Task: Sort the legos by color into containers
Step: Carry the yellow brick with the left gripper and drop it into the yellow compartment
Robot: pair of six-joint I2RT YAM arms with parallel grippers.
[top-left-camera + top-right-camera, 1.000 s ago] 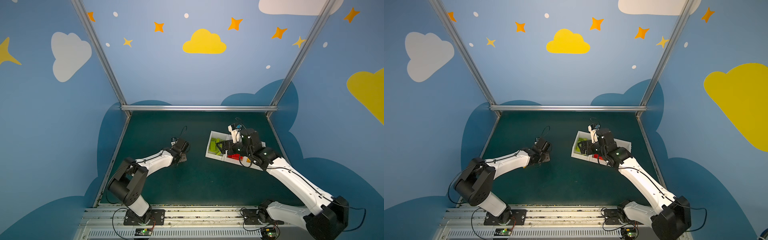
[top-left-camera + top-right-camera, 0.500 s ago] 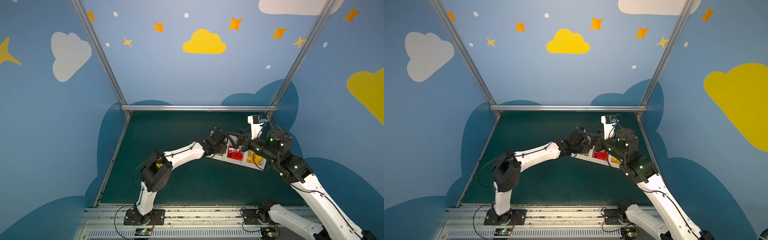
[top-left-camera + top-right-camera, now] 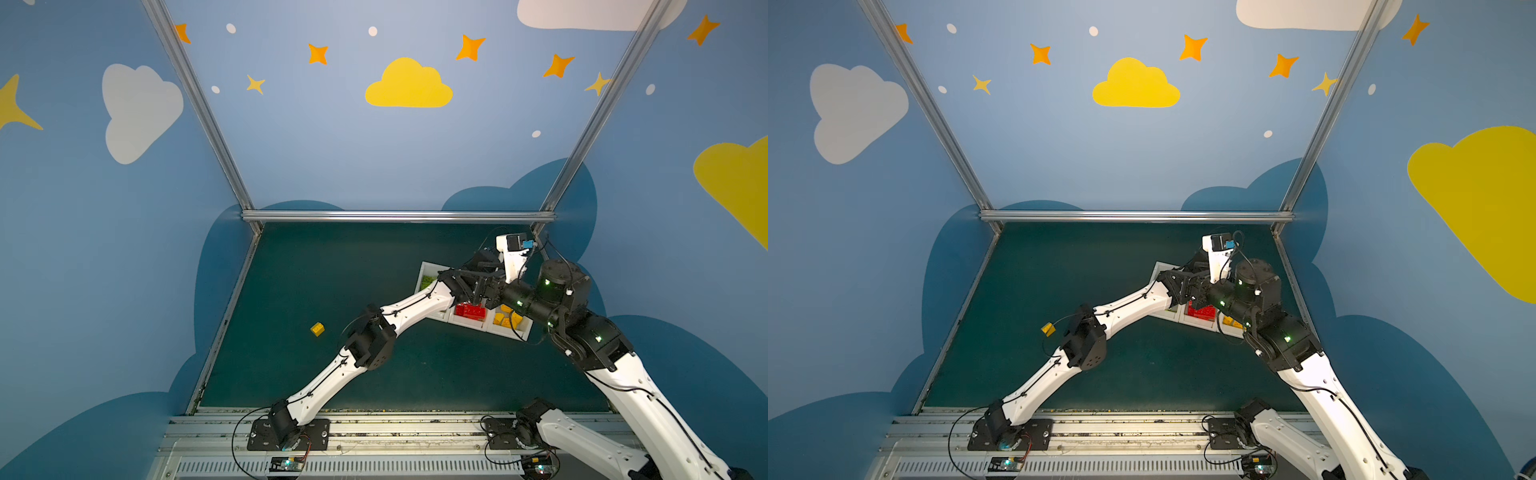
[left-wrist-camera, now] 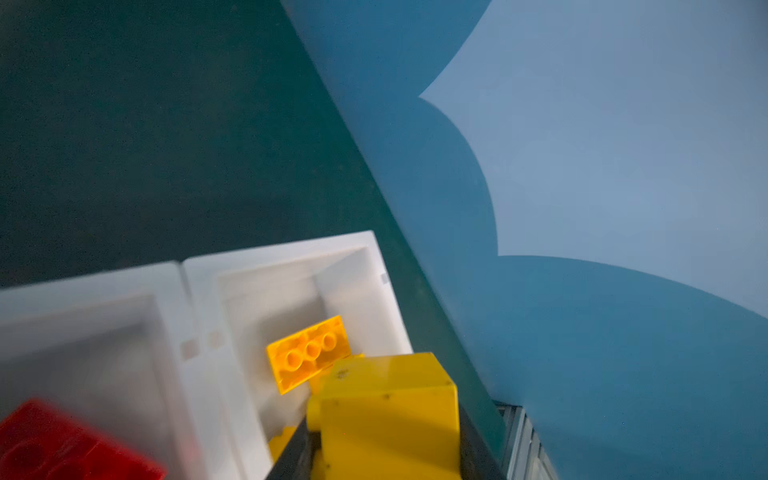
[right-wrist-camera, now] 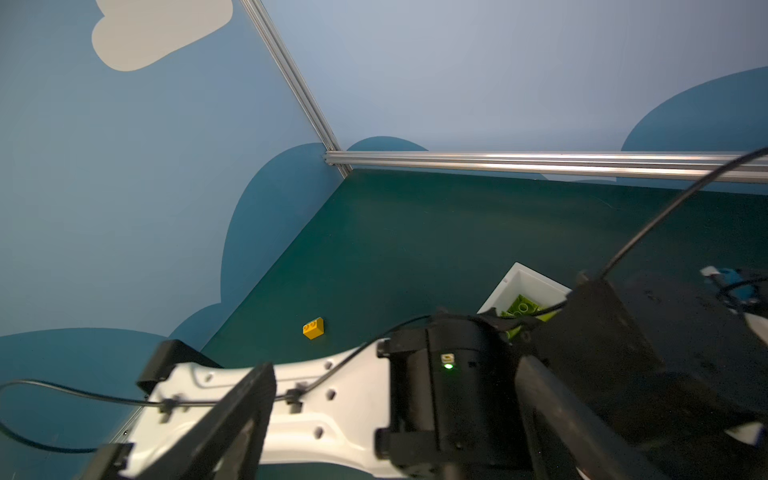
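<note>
Pinching a held yellow lego (image 4: 390, 399) in narrow jaws, left gripper (image 4: 382, 457) hangs over the containers' (image 4: 286, 253) right-end bin. Right gripper (image 5: 395, 370) spread wide, empty, near left arm (image 3: 415, 303). Loose yellow lego (image 3: 317, 329) lies on mat (image 3: 332, 270), well left.

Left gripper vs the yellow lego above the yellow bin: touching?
Touching. Left wrist view: the yellow lego sits wedged between the dark fingers of the left gripper, no gap showing.
</note>
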